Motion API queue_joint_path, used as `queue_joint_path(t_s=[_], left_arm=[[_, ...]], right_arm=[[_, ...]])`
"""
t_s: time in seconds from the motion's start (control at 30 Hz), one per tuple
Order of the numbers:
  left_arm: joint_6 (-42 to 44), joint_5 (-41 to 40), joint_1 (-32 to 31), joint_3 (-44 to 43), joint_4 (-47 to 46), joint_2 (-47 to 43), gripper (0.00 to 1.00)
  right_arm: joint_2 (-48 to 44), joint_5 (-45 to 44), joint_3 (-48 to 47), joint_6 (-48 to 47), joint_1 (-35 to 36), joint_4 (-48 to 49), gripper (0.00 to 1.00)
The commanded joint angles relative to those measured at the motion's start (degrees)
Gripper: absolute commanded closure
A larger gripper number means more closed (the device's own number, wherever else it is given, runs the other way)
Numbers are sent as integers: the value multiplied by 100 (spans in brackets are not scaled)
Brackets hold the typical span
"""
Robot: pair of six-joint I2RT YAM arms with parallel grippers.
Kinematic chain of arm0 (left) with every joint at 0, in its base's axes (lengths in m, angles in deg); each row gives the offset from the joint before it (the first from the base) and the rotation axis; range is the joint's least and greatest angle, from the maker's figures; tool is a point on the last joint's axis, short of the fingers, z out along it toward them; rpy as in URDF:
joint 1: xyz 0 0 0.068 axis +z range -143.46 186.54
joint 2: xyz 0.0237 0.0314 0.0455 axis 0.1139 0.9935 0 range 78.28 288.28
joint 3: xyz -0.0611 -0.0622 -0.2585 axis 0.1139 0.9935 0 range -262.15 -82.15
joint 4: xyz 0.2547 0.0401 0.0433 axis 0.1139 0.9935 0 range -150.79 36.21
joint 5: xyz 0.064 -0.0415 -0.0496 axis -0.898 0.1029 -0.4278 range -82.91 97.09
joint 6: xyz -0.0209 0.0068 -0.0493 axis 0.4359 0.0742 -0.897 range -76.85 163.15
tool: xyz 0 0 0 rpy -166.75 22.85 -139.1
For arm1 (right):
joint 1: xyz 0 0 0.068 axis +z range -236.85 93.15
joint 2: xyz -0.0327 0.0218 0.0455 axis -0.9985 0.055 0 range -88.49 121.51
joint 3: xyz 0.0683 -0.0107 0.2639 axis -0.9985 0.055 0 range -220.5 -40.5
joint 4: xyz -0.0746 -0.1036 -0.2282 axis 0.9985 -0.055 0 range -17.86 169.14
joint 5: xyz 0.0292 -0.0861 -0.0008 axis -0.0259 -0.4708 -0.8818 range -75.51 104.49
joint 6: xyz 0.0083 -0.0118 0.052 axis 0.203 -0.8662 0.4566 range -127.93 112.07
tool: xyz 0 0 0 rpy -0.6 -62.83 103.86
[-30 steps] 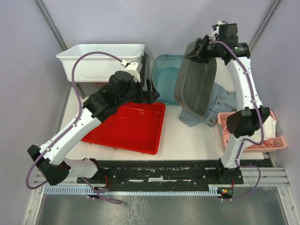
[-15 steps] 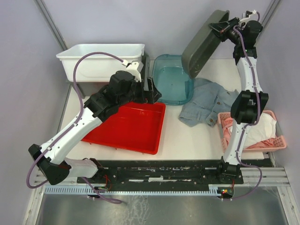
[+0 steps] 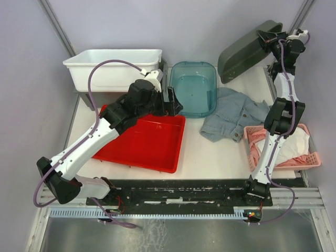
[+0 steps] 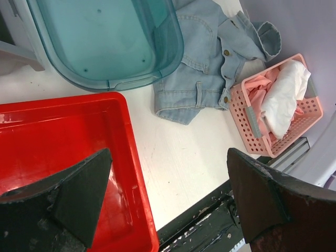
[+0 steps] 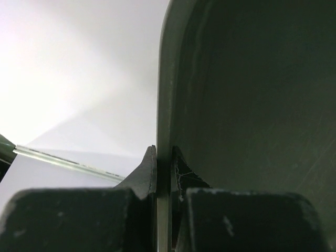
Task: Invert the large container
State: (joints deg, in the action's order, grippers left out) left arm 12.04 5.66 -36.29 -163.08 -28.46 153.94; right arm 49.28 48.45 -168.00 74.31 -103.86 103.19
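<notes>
The large container point(image 3: 245, 51) hangs in the air at the far right corner, tilted steeply. Its upper edge is by the right gripper point(image 5: 164, 156) and its lower long edge is above the far strip of the tabletop point(image 3: 210, 152). I cannot tell whether that lower edge touches anything. In the right wrist view the two fingers are pinched tight on the thin rim of the container, one on each face of the wall, with the dark wall filling the right half of the view and pale backdrop to the left. The corner is tight, with the rear wall just behind the container and the side wall's slanted post close beside the right arm. Below and toward the near side lies a denim garment point(image 3: 231, 114), its far edge near the container's lower edge. A teal tub point(image 3: 194, 86) sits just beside it on the left. A pink basket point(image 3: 315, 160) of cloth sits at the near right, touching the denim. The left gripper point(image 4: 168, 157) hovers with its jaws spread wide and nothing between them, over the right edge of a red tray point(image 3: 142, 142). A white bin point(image 3: 113, 51) stands at the far left. Bare tabletop runs between the tray's right edge and the denim and basket.
</notes>
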Motion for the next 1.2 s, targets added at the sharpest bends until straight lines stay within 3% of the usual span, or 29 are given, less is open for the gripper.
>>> queue_joint_path(t_s=[0.0, 0.13, 0.3, 0.43, 0.67, 0.83, 0.97, 1.07, 1.17], left_arm=[[-217, -73, 20, -134, -404, 107, 3], [-246, -35, 20, -150, -455, 246, 4], [-246, 20, 22, -206, -503, 438, 4], [-237, 65, 20, -286, -504, 549, 3], [-123, 99, 20, -336, -511, 596, 4], [-30, 192, 23, -358, -450, 618, 4], [-1, 221, 20, -283, -443, 536, 4], [17, 239, 27, -187, -463, 450, 4], [39, 303, 20, -58, -528, 370, 4]], right_arm=[[-390, -729, 337, -85, 98, 1521, 98], [-631, -1808, 1131, -597, 295, 2206, 98], [-455, -2740, 1809, -325, 430, 3148, 98], [-670, -2848, 2818, 18, 419, 4064, 98], [-1822, -2579, 5355, 64, 368, 4321, 97], [-2656, -2614, 6278, -4, 276, 3246, 48], [-3670, -2802, 6437, -707, 251, 993, 37], [-4240, -2900, 6238, -1036, 244, -771, 36], [-4499, -2642, 6192, -1085, 248, -1580, 35]])
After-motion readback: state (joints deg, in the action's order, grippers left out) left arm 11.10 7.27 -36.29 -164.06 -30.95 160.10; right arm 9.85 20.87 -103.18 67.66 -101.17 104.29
